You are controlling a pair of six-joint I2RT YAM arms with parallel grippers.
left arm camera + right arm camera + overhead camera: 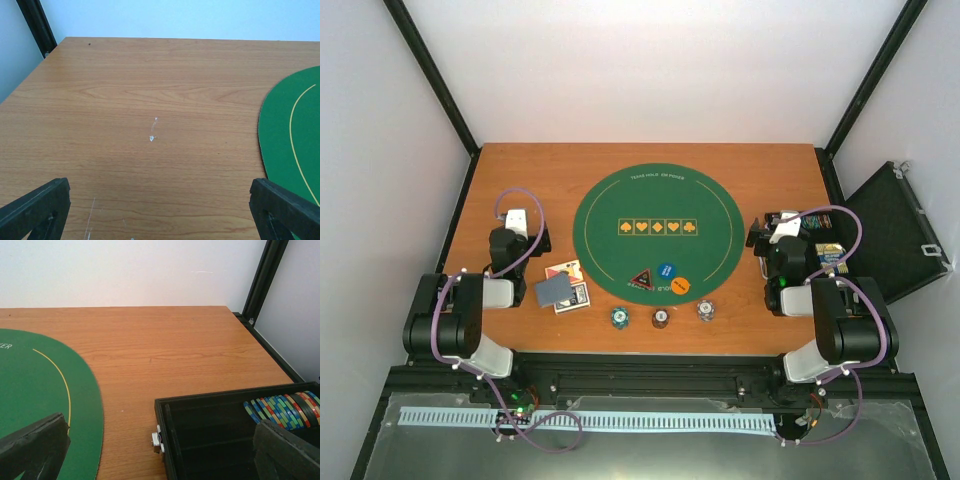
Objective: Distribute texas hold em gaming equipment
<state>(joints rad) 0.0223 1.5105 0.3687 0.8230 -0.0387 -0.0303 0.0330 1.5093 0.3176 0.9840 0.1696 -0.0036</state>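
Light is bright, even and diffuse in all three views, with no hard shadows. In the top view the white walls (650, 60) behind the table's (520, 165) far edge are nearly washed out, and only faint, soft shade lies beside the arms (460, 320) at the near edge. That view is coarse and slightly soft, and the lettering on the green mat (620, 200) is barely legible. The left wrist view has a cool blue cast on the wall and crisp wood grain mid-table, while its fingers (35, 212) are dark and blurred in the bottom corners. In the right wrist view the black case (210, 440) swallows detail by the table's right edge.
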